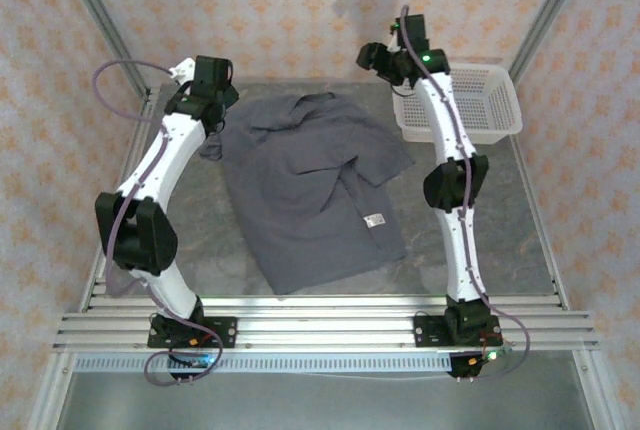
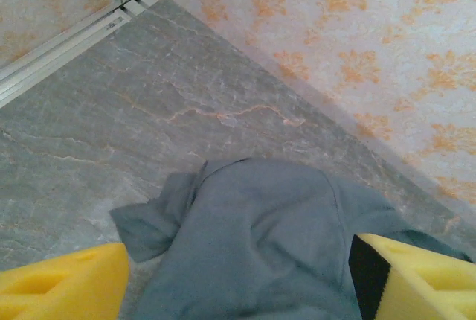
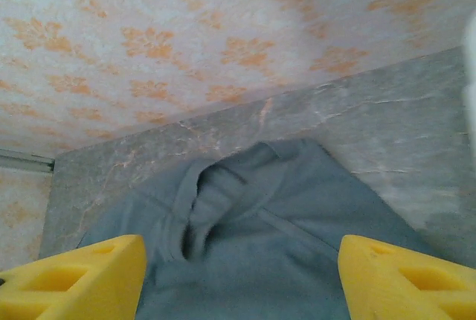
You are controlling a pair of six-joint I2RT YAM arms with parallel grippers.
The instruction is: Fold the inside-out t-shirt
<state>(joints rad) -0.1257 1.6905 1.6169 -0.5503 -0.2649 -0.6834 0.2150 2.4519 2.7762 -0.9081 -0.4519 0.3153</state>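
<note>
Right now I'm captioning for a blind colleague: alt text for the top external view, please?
A dark grey t-shirt lies spread and wrinkled, white label showing, on a grey table. The left gripper hangs over its far left sleeve, the right gripper near its collar, beside a white mesh basket.

Grey, marble-veined table (image 1: pixel 520 230) in shot, pale streaks running across its top. Over in the far right corner sits a white mesh basket (image 1: pixel 470 134), upright, just by the back wall. That wall (image 1: pixel 300 10) carries cream paper with an orange floral pattern. Slanted metal posts (image 1: pixel 95 10) frame the corners, and ridged aluminium rails (image 1: pixel 320 320) run along the near edge.
</note>
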